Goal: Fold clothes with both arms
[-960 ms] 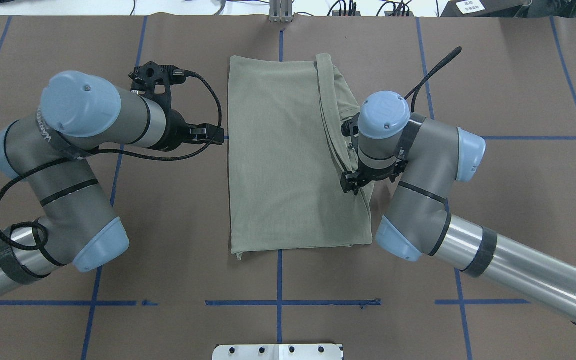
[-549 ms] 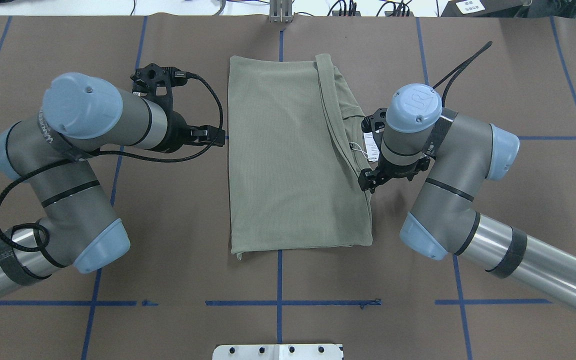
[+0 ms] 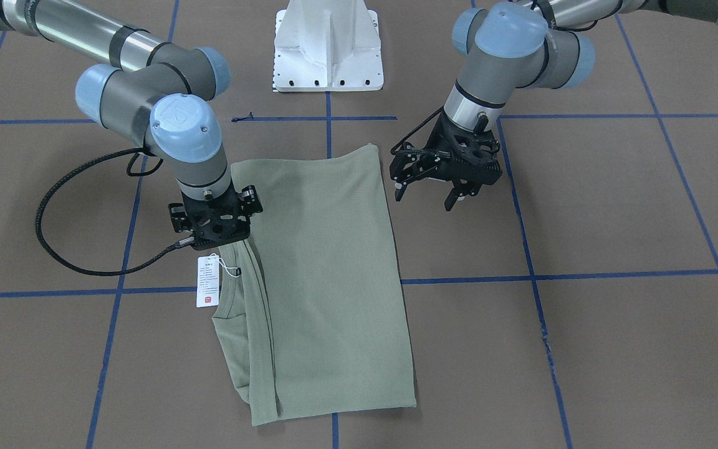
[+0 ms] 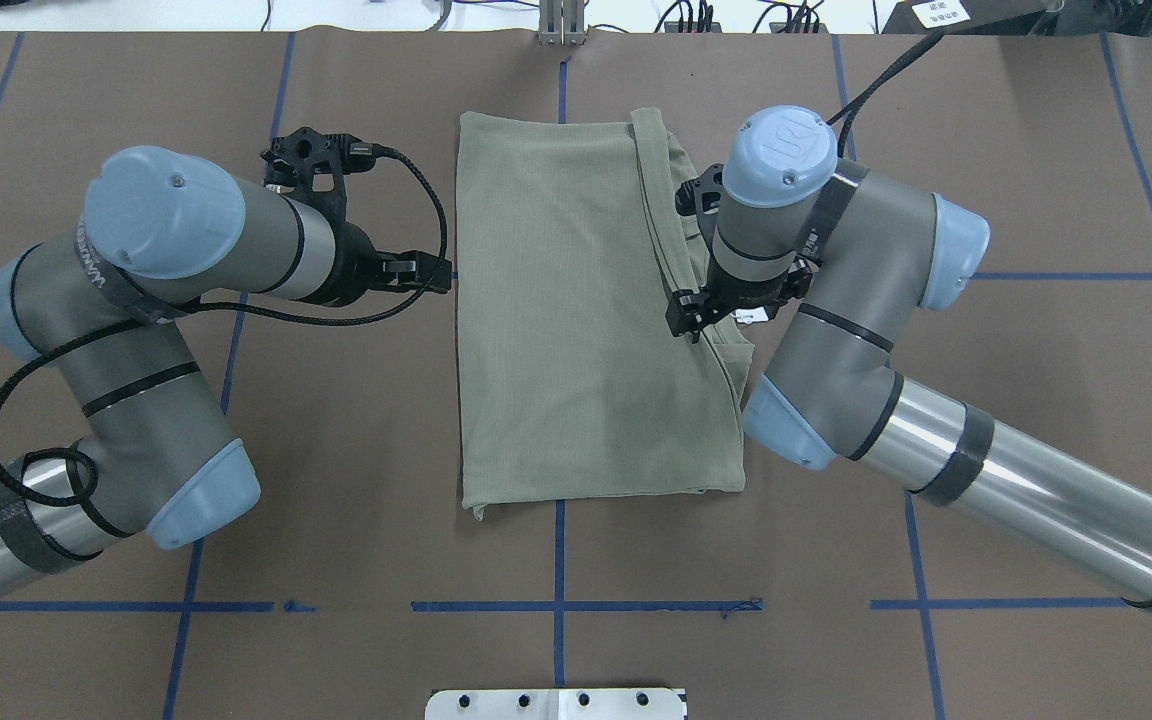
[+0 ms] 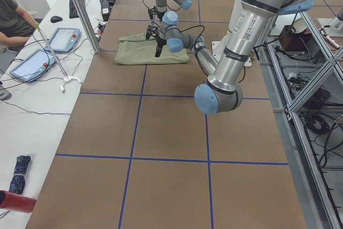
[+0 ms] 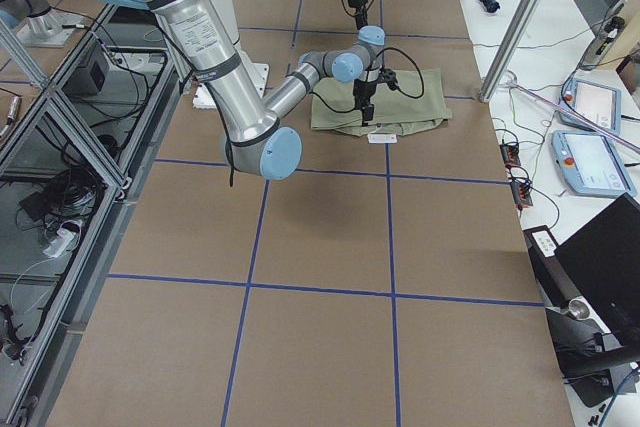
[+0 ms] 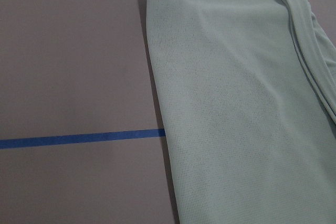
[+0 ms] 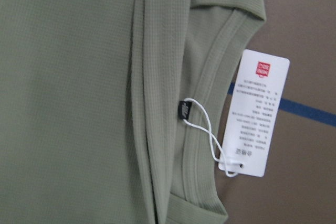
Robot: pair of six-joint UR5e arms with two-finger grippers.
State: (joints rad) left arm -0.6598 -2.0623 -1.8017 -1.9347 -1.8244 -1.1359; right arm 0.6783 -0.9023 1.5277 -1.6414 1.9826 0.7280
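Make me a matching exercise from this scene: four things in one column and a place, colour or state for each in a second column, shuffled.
Things:
1. shirt
2. hang tag
3. left gripper
4. right gripper

Descriptions:
A. white, lying beside the collar
B. sage green, folded into a long rectangle on the table
C. open, over bare table beside the shirt's long edge
D. pointing down over the collar side of the shirt

Pairs: 1-B, 2-A, 3-C, 4-D.
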